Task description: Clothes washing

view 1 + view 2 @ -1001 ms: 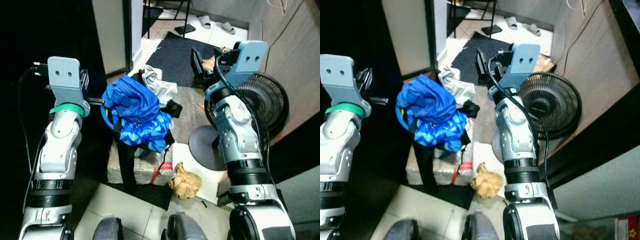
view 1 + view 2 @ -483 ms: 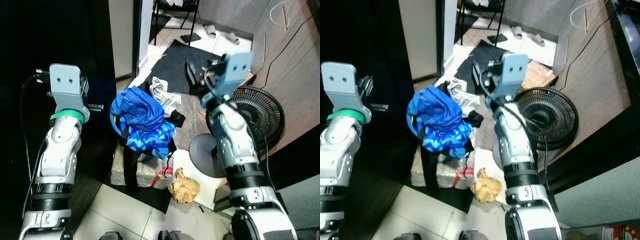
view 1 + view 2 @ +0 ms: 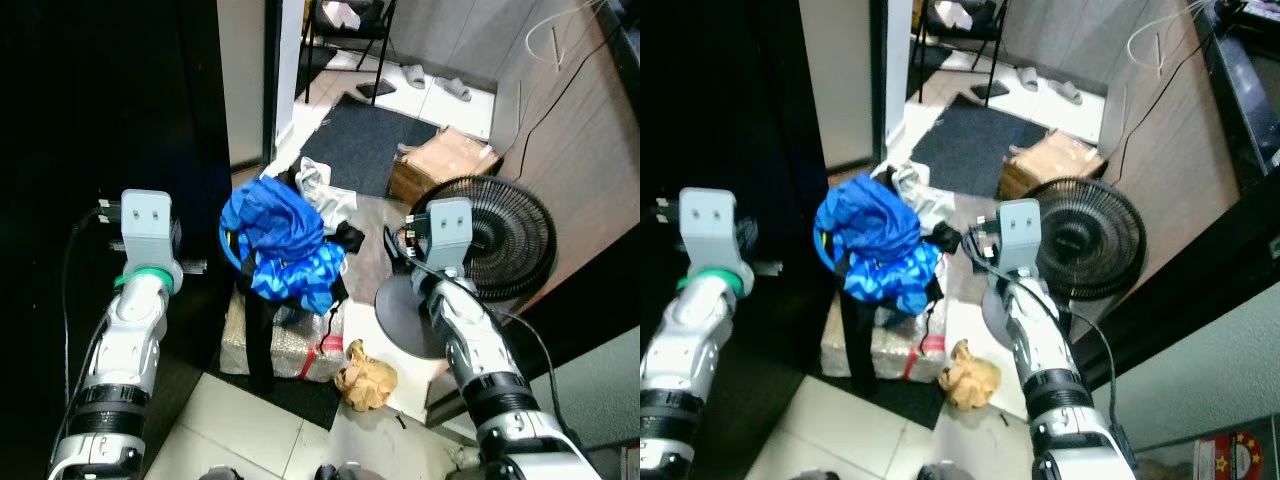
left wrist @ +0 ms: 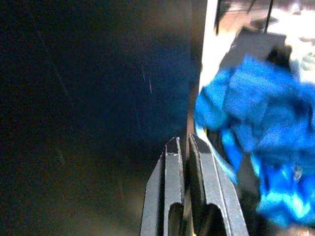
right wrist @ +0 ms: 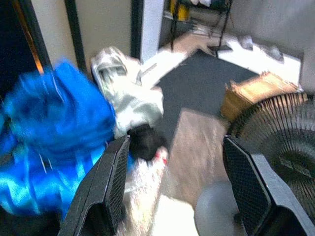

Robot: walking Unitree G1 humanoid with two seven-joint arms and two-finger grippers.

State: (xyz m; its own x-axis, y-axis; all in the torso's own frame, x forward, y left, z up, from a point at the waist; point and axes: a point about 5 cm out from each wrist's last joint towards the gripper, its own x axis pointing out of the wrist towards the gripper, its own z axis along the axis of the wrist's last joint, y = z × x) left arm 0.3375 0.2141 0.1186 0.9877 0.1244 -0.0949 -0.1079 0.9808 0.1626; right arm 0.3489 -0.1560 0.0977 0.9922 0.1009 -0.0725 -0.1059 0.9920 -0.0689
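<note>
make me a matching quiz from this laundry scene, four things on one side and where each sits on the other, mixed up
Things:
1. bright blue clothes
2. black round floor fan
3. crumpled tan paper
4. brown cardboard box

Places:
A. on the floor tile, in front of the wrapped silver bundle
B. beside the dark doormat, behind the fan
C. heaped on top of the wrapped bundle
D. standing by the right gripper, against the wood wall

Pairs: 1-C, 2-D, 3-A, 4-B
</note>
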